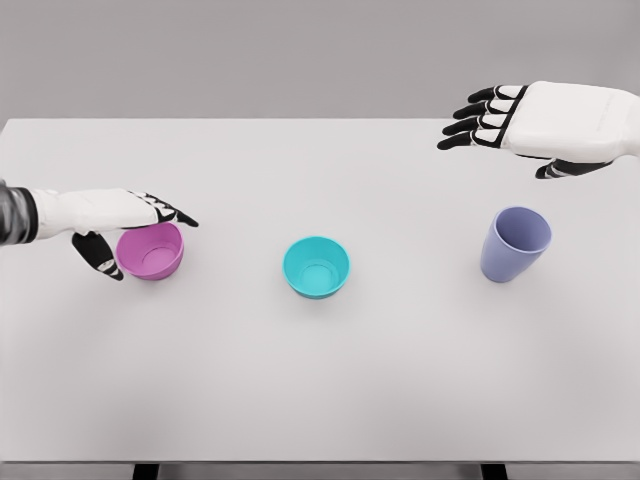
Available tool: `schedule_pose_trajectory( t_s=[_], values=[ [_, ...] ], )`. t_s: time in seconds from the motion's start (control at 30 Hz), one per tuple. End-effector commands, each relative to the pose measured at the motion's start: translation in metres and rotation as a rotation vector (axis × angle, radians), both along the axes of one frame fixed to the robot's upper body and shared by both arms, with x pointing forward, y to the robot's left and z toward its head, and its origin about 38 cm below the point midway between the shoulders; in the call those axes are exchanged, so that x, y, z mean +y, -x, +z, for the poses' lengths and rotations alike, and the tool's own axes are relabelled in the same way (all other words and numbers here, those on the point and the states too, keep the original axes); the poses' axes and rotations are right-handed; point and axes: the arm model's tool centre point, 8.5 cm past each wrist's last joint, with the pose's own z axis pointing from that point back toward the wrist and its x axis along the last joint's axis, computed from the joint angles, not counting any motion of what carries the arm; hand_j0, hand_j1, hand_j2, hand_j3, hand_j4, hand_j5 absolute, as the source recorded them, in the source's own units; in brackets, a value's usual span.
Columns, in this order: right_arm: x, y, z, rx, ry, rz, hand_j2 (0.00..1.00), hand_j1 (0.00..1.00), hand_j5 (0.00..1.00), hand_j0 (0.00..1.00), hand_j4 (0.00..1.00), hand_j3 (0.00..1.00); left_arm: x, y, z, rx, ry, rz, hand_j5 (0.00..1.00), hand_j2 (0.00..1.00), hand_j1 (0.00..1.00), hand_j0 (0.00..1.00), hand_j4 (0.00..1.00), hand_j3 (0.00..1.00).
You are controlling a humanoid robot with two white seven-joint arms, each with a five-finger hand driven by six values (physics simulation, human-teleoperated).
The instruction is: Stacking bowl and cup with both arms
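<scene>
A pink bowl (pixel 151 252) sits on the white table (pixel 320 380) at the left. My left hand (pixel 135 228) reaches over it, fingers above its far rim and thumb at its left side, not closed on it. A teal bowl (pixel 316 267) stands in the middle. A lavender cup (pixel 515 244) stands upright at the right. My right hand (pixel 500 130) hovers open above and behind the cup, fingers spread toward the left, holding nothing.
The table's far edge runs behind the right hand, against a grey wall. The near half of the table lies in front of the three vessels.
</scene>
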Motion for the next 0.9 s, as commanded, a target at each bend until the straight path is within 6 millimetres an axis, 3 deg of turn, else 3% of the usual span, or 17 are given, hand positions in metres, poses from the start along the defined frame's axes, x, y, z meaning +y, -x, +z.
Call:
schedule_pose_trajectory(
  t_s=[0.0, 0.87],
  values=[
    [-0.001, 0.000, 0.001, 0.001, -0.003, -0.003, 1.00, 1.00, 1.00, 1.00, 1.00, 1.00, 0.001, -0.003, -0.004, 0.004, -0.003, 0.008, 1.00, 1.00, 1.00, 1.00, 1.00, 1.00],
    [-0.002, 0.000, 0.000, 0.004, 0.000, -0.005, 1.00, 1.00, 1.00, 1.00, 1.00, 1.00, -0.005, -0.009, -0.021, 0.017, -0.015, 0.005, 1.00, 1.00, 1.00, 1.00, 1.00, 1.00]
  ],
)
